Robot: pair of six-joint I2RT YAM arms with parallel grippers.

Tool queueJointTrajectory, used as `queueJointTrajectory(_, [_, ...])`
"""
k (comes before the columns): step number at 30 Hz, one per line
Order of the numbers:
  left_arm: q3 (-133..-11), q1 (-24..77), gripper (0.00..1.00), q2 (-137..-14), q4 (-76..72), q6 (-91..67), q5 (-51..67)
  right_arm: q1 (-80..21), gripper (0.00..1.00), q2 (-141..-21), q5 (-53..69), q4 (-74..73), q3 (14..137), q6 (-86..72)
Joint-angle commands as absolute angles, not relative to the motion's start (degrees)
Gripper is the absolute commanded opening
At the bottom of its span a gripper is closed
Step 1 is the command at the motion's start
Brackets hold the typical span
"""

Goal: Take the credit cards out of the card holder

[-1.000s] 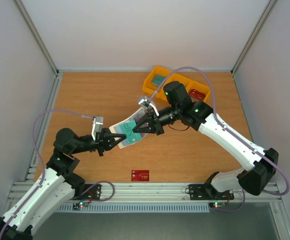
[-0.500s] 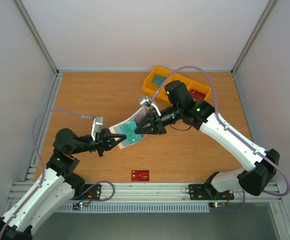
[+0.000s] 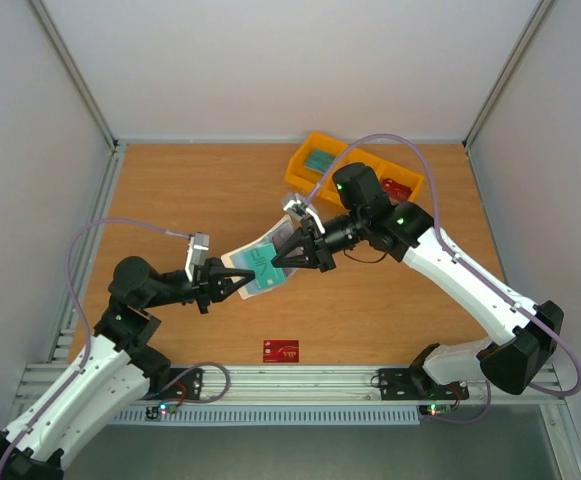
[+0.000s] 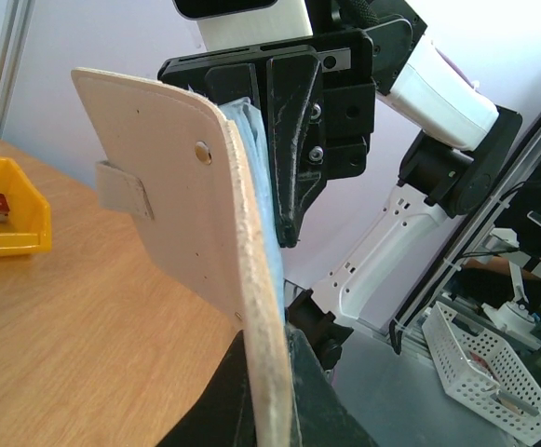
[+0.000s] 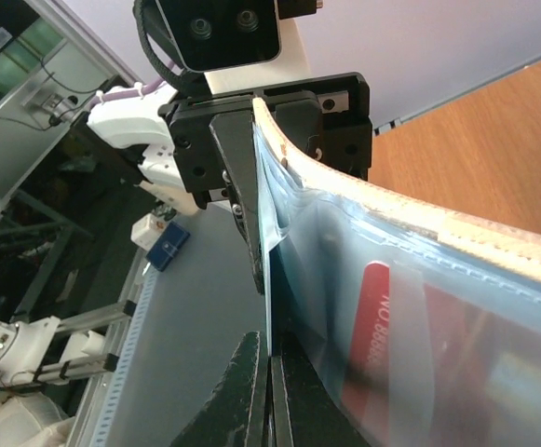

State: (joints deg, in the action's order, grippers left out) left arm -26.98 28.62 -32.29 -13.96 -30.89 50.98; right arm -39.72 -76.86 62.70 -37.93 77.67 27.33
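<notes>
Above the middle of the brown wooden table point(image 3: 400, 300), my left gripper point(image 3: 242, 279) and right gripper point(image 3: 278, 257) each pinch an opposite end of the flat cream-white folding card holder point(image 3: 253, 252) along its long axis, its sleeved pale red-printed card point(image 5: 382, 321) nearest my right fingers point(image 5: 239, 391).

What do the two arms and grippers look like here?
The left arm and right arm have white shells, black joints and small green lights. A lilac cable loops along each. The left gripper and right gripper are black, with tapering wedge-shaped fingers and a silvery camera block behind.
</notes>
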Motion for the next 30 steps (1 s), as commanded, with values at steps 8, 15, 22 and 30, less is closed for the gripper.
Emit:
queueJointTrajectory(8, [-26.4, 28.3, 0.0, -31.59, -17.09, -30.16, 51.29, -37.68, 0.09, -76.29, 65.01, -40.7, 78.92, 27.1])
queueJointTrajectory(15, [-26.54, 28.47, 0.0, -31.74, -17.14, -30.33, 51.2, -37.7, 0.24, -76.75, 65.83, -40.15, 78.53, 26.62])
queueJointTrajectory(22, [-26.51, 28.56, 0.0, -31.77, -16.97, -30.34, 51.13, -38.92, 0.15, -77.63, 67.33, -35.82, 77.37, 24.21])
queueJointTrajectory(30, [-26.3, 28.61, 0.0, -31.83, -17.03, -30.8, 50.98, -39.01, 0.01, -75.78, 67.05, -36.89, 77.52, 25.93])
